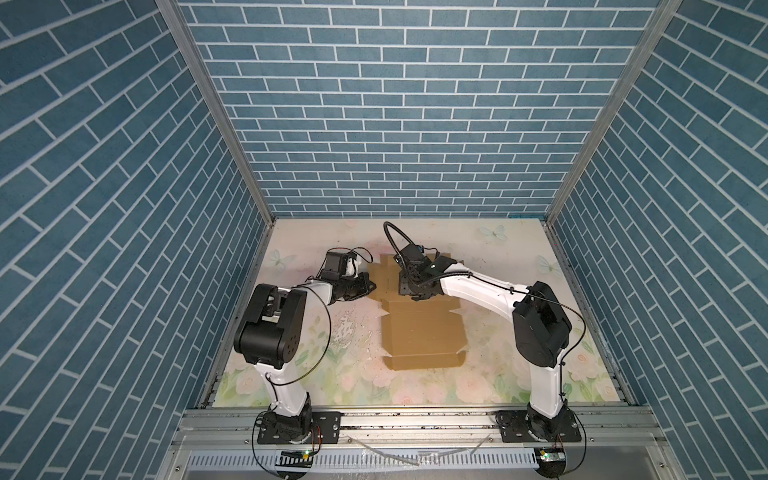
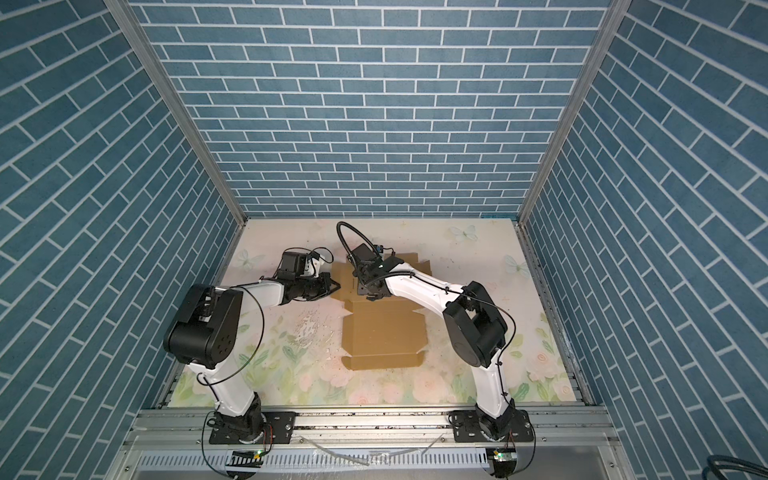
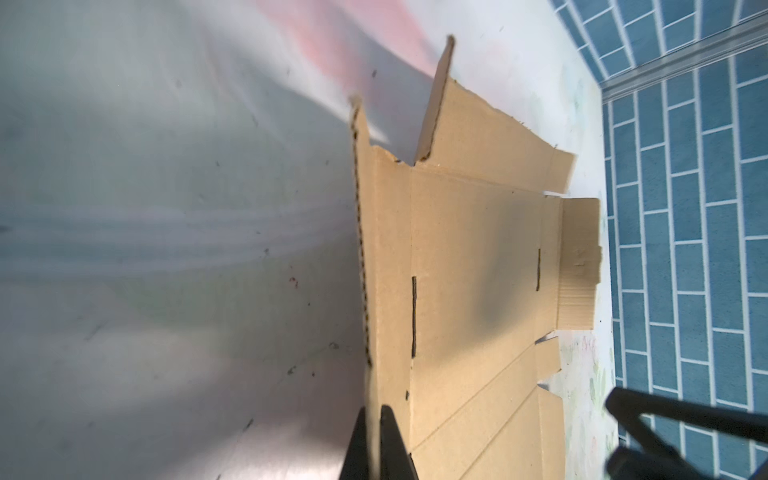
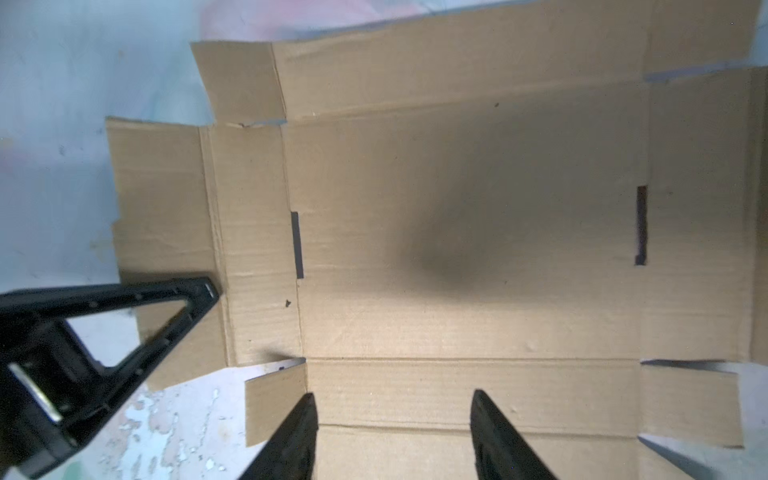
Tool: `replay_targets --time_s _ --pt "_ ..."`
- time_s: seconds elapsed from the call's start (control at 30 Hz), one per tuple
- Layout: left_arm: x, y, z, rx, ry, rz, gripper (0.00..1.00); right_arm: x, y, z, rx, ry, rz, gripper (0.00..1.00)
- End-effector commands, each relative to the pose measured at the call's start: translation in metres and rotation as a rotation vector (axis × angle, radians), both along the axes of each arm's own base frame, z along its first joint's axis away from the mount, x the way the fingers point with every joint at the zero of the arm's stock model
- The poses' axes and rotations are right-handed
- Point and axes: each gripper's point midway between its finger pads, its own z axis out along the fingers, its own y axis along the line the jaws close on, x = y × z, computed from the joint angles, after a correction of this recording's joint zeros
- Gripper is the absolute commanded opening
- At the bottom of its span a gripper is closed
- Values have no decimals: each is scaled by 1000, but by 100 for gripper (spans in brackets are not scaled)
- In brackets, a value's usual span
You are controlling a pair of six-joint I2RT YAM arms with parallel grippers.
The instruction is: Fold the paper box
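The paper box (image 1: pixel 424 332) (image 2: pixel 382 332) is a brown cardboard sheet lying mostly flat at mid-table. My left gripper (image 1: pixel 371 286) (image 2: pixel 336 286) (image 3: pixel 373 409) is shut on the sheet's left side flap (image 3: pixel 365 249), whose edge stands lifted off the mat. In the right wrist view that same gripper (image 4: pixel 183 299) lies across the flap. My right gripper (image 1: pixel 417 297) (image 2: pixel 372 296) (image 4: pixel 392 399) is open, pointing down over the narrow strip between two fold lines of the paper box (image 4: pixel 457 208). Nothing is between its fingers. Whether the fingertips touch the cardboard I cannot tell.
The floral table mat (image 1: pixel 498 365) has a worn, flaking patch (image 1: pixel 345 328) left of the sheet. Blue brick walls (image 1: pixel 399 124) close in the back and both sides. An aluminium rail (image 1: pixel 415 424) with both arm bases runs along the front.
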Motion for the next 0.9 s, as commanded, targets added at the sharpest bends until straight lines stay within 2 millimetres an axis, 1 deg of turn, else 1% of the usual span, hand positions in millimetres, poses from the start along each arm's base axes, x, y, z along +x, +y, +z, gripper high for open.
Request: replay_targets --time_s 0.0,0.27,0.47,0.57,0.7,0.87 --pt "5 3 16 16 -100 31 2 5 -5 15 73 15 -34 59" --pt "-15 2 24 42 -258 77 0 31 -23 36 218 48 -193 58" --pt "-30 -7 34 79 -386 67 0 48 -31 54 366 48 -342 61" --pt "-35 -7 39 93 -432 81 0 56 -37 59 368 68 -393 63" --pt "-41 -5 44 102 -478 99 0 61 -44 60 362 107 -480 65" --pt "-50 -1 42 132 -520 135 0 64 -51 61 394 169 -601 65"
